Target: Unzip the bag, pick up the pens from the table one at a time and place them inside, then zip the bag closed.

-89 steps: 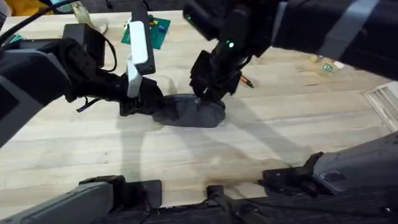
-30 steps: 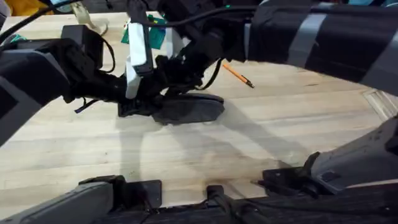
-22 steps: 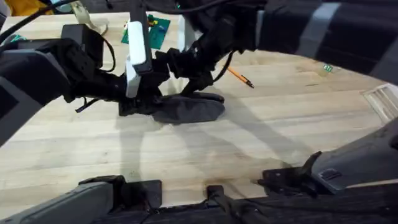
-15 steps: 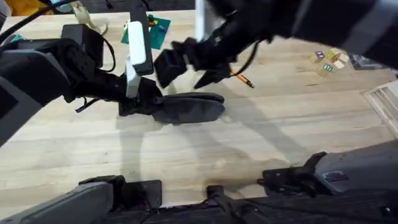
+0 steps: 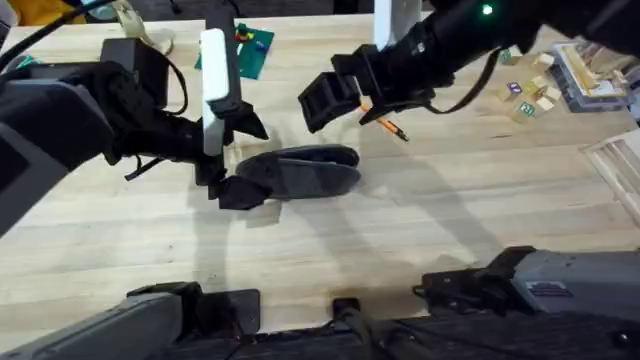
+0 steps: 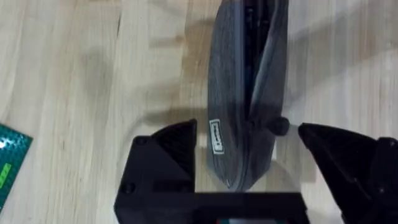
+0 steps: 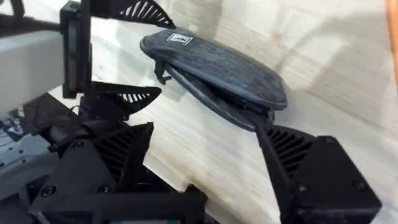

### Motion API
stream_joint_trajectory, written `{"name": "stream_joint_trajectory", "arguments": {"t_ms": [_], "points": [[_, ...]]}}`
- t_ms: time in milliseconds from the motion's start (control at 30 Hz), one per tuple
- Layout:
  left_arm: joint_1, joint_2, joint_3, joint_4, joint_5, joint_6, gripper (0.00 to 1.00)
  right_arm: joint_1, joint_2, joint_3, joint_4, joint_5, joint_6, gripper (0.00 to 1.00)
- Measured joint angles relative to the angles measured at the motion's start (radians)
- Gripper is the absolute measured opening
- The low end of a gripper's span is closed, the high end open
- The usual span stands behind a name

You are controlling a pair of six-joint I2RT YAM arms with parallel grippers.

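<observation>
The grey bag [image 5: 300, 172] lies lengthwise on the table [image 5: 420, 230], its zipper parted along the top [image 6: 255, 37]. My left gripper [image 5: 237, 162] is open and straddles the bag's left end [image 6: 242, 155], one finger [image 6: 165, 155] on each side with a gap. The zipper pull [image 6: 280, 126] sits near that end. My right gripper [image 5: 335, 95] hangs open above the table, beyond the bag and off it, holding nothing. In the right wrist view the bag [image 7: 217, 62] gapes along its seam. An orange pen [image 5: 385, 125] with a black tip lies behind the bag, under the right arm.
A green board [image 5: 250, 50] lies at the back left. Small wooden blocks [image 5: 530, 95] and a box [image 5: 590, 85] sit at the back right, a clear tray [image 5: 620, 160] at the right edge. Bare tabletop spreads in front of the bag.
My right gripper has lifted off the bag and swung back and to the right. My left gripper, earlier clamped on the bag's left end, now has its fingers spread.
</observation>
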Motion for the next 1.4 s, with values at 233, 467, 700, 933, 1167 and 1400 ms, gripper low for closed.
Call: {"name": "stream_joint_trajectory", "arguments": {"t_ms": [233, 467, 700, 933, 1167, 1400], "points": [[0.0, 0.0, 0.0, 0.006, 0.002, 0.0, 0.992, 0.0, -0.056, 0.0, 0.0, 0.008, -0.069, 0.998], [0.04, -0.009, 0.021, -0.075, -0.051, 0.0, 0.992, 0.0, -0.119, 0.0, -0.002, 0.011, -0.138, 0.997], [0.141, -0.162, 0.127, -0.2, -0.068, 0.0, 0.992, 0.0, -0.135, 0.04, -0.037, 0.011, -0.242, 0.997], [0.236, -0.32, 0.162, -0.263, -0.073, 0.002, 0.992, 0.002, -0.135, 0.069, -0.04, 0.011, -0.373, 0.995], [0.256, -0.395, 0.162, -0.29, -0.074, 0.003, 0.992, 0.006, -0.135, 0.069, -0.002, 0.014, -0.549, 0.315], [0.256, -0.399, 0.162, -0.319, -0.075, 0.003, 0.992, 0.037, -0.135, 0.069, 0.06, 0.018, -0.808, 0.034]]}}
